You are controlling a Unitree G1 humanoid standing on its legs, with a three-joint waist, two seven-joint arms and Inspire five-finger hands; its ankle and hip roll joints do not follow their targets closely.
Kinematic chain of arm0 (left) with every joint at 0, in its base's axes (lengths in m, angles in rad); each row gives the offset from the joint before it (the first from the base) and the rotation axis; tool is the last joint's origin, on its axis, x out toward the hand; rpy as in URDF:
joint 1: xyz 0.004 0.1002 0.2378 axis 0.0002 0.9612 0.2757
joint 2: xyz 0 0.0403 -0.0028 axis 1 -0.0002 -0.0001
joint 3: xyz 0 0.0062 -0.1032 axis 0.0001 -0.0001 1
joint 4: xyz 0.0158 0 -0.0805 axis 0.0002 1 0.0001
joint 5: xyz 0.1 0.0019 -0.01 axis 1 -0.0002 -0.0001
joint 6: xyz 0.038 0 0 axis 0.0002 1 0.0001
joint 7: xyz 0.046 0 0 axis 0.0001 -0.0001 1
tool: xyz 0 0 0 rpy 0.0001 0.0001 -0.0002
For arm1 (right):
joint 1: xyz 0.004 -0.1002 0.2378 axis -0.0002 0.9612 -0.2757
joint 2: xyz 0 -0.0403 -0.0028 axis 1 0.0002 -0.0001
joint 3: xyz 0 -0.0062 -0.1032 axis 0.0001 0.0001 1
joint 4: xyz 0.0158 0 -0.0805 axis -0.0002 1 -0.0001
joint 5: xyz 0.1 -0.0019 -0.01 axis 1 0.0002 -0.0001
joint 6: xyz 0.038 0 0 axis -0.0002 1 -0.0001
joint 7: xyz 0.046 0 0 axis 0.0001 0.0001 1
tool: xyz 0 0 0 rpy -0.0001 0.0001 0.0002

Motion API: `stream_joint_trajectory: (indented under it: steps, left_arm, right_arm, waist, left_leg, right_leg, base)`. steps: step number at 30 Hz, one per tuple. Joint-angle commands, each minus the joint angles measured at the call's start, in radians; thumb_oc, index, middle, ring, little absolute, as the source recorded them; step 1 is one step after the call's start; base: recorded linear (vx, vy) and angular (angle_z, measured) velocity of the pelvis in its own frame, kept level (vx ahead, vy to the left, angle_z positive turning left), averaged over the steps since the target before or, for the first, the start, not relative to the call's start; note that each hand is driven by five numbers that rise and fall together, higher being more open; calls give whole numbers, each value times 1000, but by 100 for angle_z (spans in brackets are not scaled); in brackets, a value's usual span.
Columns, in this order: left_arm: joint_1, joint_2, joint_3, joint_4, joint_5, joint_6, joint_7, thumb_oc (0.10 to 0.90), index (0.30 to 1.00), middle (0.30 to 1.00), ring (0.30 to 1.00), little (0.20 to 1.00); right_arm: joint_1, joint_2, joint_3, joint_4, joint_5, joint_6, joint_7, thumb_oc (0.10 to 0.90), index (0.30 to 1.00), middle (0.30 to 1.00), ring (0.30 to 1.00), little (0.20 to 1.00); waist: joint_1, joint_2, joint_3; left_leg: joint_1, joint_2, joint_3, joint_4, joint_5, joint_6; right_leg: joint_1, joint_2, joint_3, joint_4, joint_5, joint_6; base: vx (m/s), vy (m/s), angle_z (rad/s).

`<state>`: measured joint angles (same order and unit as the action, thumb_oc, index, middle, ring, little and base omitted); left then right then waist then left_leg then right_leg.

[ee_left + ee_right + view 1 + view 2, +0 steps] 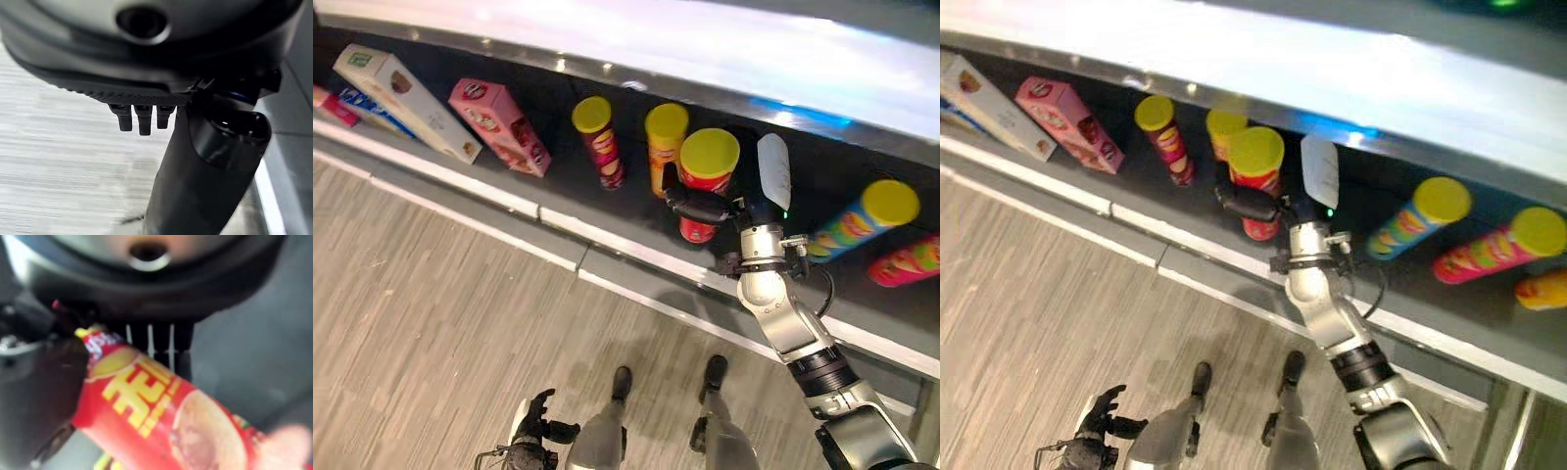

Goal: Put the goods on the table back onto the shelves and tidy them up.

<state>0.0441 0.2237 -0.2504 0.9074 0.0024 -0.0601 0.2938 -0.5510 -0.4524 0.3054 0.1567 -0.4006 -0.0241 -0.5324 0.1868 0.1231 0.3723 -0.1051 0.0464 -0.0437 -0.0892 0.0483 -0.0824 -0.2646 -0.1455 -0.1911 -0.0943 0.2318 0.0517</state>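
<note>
Because its fingers (690, 203) are curled round the red can (704, 182), the right hand (715, 207) holds it upright on the shelf (636, 250), apparently to line it up beside the orange can (664, 145). While the right wrist view shows that grip close up, the head views show standing cans (857, 221) and the left hand (540, 419) hanging low, fingers relaxed.

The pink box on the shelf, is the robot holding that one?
No. The pink box lies untouched on the shelf, while the right hand has its fingers round a red can with a yellow lid.
</note>
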Motion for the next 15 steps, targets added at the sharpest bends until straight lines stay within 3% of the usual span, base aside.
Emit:
stream_joint_trajectory:
  steps: [1,15]
  left_arm:
    - [-2,77,-24,40,11,-18,62,800,900,900,900,900]
    - [-51,71,-53,11,6,-39,83,800,900,900,900,900]
  right_arm:
    - [-72,-22,-74,-109,-67,-40,-155,400,300,300,300,300]
    - [-109,-25,-174,-18,-59,-15,-326,400,300,300,300,300]
  waist:
    - [-20,-41,-46]
    - [-19,-12,-1]
  left_leg:
    - [-77,12,-28,29,-18,1]
    - [-165,-14,-36,51,-16,6]
  right_leg:
    - [118,-113,11,14,-141,147]
    - [44,-134,22,8,-111,157]
  base:
    - [-34,38,6]
    - [-23,11,-1]
